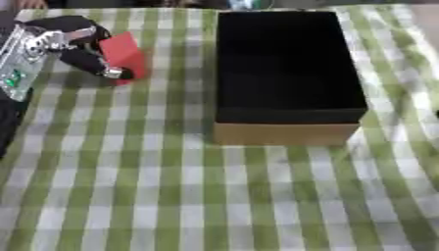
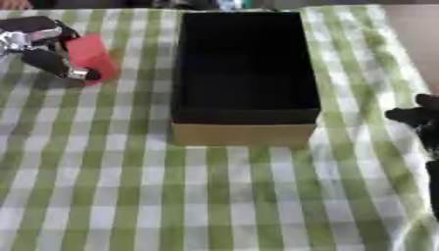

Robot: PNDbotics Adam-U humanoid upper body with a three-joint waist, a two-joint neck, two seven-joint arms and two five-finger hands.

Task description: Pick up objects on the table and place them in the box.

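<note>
Table covering (image 1: 171,196): woven cloth, matt, in a green-and-white check, lying smooth with slight waviness at the edges. Box (image 1: 287,133): outer wall of plain brown cardboard, matt; interior lined in black, dull and non-reflective. Red object (image 1: 123,51): flat, uniform red surface with a low sheen, looking like plastic or card. Left hand (image 1: 82,46): black matt casings with bright silver metal parts. Right hand (image 2: 416,116): black, matt finish.
</note>
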